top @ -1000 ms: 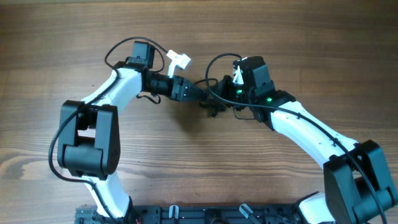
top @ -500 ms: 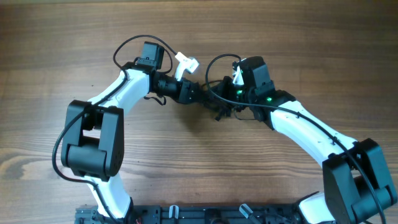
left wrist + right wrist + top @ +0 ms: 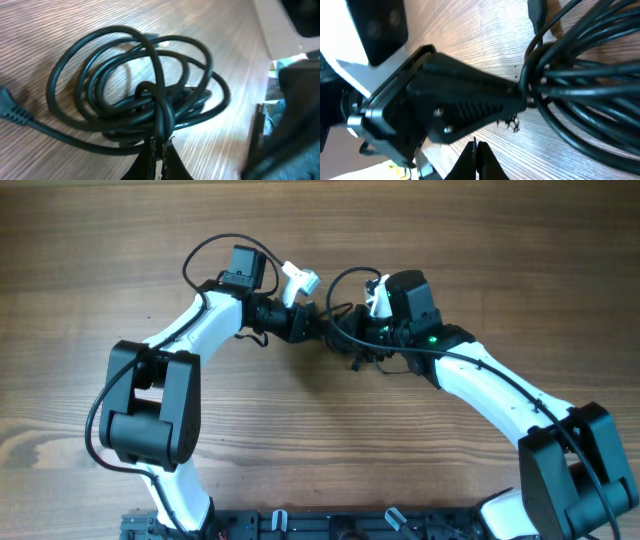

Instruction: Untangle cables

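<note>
Pinches a doubled strand of the cables [image 3: 160, 115] in the left end effector [image 3: 161, 150], clamped tight right where the loops cross. Holds the right end effector [image 3: 475, 150] pressed shut as well, with no strand visible between its tips, just beside the bundle and close to the other arm's tip.

Finds the bundle held up above the tabletop [image 3: 60, 20] between the two arms, toward the far middle in the overhead view.

Looks like an early stage. Shows nothing pulled free yet: one coil, several loops stacked and threaded through each other, with a knot-like crossing near the centre. Leaves nearly all the work ahead, judging by the lie of things: opening that crossing, drawing the loops apart, laying each cord out on its own.

Reads as thin round cords, dark, with a smooth, slightly glossy rubbery jacket and springy curves that keep their bend. Includes a ribbed moulded plug end [image 3: 12, 112] off at the left edge of the left wrist view. Hangs above pale wood with fine straight grain and a matte finish.
</note>
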### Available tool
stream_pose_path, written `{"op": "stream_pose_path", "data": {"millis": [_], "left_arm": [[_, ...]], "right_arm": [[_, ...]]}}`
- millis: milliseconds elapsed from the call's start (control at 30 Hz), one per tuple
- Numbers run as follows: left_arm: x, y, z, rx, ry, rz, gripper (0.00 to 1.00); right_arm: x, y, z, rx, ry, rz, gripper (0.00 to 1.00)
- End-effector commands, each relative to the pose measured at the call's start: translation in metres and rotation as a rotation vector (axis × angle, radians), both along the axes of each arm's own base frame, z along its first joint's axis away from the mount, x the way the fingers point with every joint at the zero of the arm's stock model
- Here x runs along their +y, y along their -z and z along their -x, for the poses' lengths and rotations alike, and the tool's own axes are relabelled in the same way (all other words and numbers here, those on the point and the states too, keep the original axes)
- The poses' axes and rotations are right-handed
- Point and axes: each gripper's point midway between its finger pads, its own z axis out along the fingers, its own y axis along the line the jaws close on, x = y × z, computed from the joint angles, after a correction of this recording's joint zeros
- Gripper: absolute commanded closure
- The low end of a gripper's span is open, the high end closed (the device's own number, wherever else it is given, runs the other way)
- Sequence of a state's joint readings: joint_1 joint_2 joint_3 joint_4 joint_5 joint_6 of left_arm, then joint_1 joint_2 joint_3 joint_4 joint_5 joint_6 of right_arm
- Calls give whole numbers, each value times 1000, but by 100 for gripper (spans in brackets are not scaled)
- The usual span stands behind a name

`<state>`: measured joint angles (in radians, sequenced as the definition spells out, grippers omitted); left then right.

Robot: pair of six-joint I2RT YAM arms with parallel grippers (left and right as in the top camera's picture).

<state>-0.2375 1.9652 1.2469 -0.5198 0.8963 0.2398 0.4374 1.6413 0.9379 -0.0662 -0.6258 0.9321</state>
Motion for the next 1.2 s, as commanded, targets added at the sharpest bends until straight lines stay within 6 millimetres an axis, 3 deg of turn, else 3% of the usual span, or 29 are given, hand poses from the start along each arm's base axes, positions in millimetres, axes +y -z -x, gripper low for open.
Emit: {"op": "stream_pose_path", "data": {"millis": [0, 167, 333, 900, 1167], "left_arm": [[9, 16, -5, 27, -58, -84, 96], [8, 15, -4, 31, -54, -77, 96], [2, 7, 3, 27, -5, -16, 96], [-3, 1, 7, 29, 22, 28, 95], [-10, -8, 13, 42, 49, 94, 93]], "right_arm": [[-1, 2, -3, -39, -9, 30, 96], [-18, 12, -21, -82, 104, 130, 95], [-23, 14, -26, -91, 136, 158, 83], [-24, 15, -27, -22, 203, 128, 80], [-35, 27, -23, 13, 232, 189, 78]]}}
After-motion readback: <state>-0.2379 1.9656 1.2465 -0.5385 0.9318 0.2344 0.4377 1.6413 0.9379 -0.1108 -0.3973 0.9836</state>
